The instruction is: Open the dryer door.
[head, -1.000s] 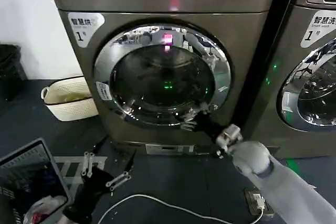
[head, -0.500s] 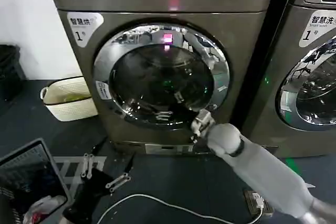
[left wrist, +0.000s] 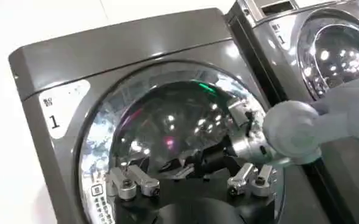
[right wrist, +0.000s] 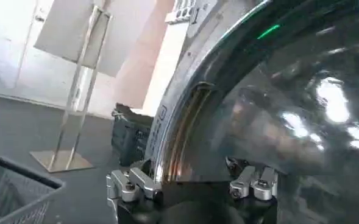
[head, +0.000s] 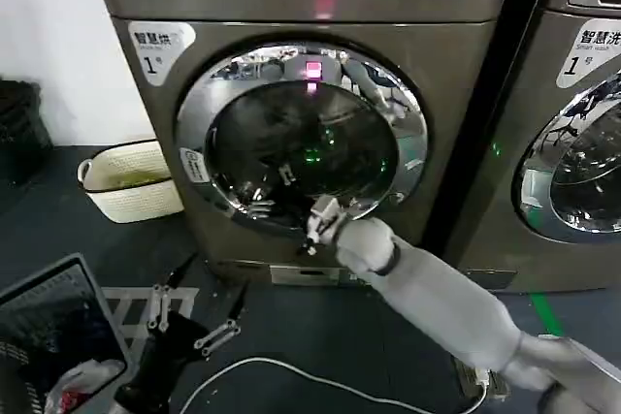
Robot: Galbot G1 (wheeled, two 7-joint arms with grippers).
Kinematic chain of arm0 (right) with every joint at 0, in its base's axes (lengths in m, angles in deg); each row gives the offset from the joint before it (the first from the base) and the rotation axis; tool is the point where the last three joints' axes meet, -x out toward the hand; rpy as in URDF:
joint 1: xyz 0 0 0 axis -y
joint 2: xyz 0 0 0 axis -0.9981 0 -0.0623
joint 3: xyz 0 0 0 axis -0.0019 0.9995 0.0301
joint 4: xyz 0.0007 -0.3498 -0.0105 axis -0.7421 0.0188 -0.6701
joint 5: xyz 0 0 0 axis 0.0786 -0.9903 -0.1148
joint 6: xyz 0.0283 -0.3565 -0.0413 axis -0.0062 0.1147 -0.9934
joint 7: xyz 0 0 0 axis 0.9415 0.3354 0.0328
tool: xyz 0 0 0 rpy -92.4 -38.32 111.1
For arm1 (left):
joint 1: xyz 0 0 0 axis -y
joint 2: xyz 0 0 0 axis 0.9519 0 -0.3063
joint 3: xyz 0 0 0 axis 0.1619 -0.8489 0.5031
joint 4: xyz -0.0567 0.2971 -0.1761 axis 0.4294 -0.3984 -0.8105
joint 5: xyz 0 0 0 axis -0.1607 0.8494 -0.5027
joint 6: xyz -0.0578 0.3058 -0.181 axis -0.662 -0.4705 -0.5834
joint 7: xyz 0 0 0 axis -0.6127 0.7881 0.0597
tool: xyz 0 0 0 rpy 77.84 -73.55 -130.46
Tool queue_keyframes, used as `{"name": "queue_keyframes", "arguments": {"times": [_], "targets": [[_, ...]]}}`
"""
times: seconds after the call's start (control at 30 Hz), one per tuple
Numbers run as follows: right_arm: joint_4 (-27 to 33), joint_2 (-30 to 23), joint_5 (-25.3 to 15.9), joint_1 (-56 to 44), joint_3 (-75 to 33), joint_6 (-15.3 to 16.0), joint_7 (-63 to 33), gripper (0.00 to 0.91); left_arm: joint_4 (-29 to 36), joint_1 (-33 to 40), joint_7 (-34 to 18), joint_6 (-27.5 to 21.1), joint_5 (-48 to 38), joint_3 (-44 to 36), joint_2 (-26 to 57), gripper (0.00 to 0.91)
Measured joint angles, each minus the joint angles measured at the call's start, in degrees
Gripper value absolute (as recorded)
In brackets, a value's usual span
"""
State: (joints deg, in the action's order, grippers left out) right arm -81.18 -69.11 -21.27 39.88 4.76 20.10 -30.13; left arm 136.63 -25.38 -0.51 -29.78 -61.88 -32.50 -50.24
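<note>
On the dark floor stands the dryer, its door [head: 301, 138] at the frame's centre, closed; our right hand [head: 281, 203], fingers spread, reaches its lower rim, so we should hook the recessed handle [right wrist: 188, 131] firmly before pulling.

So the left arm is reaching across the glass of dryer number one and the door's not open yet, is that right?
Not quite: it is the right arm. In the head view the right gripper sits low against the dryer door, on the glass near its lower rim, while the left gripper hangs low over the floor. The door does look shut against dryer number one.
</note>
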Motion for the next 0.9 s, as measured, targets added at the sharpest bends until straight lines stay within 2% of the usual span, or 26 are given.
{"name": "queue_keyframes", "arguments": {"times": [0.57, 0.9], "targets": [[9.27, -8.12, -1.35, 2.44, 0.64, -1.59, 6.06, 0.907, 1.23, -1.75, -0.06, 0.82, -0.20, 1.90, -0.97, 0.907], [13.39, -7.27, -1.03, 4.03, 1.41, -6.49, 16.97, 0.907, 1.47, -2.22, -0.17, 1.18, -0.65, 3.39, -1.21, 0.907]]}}
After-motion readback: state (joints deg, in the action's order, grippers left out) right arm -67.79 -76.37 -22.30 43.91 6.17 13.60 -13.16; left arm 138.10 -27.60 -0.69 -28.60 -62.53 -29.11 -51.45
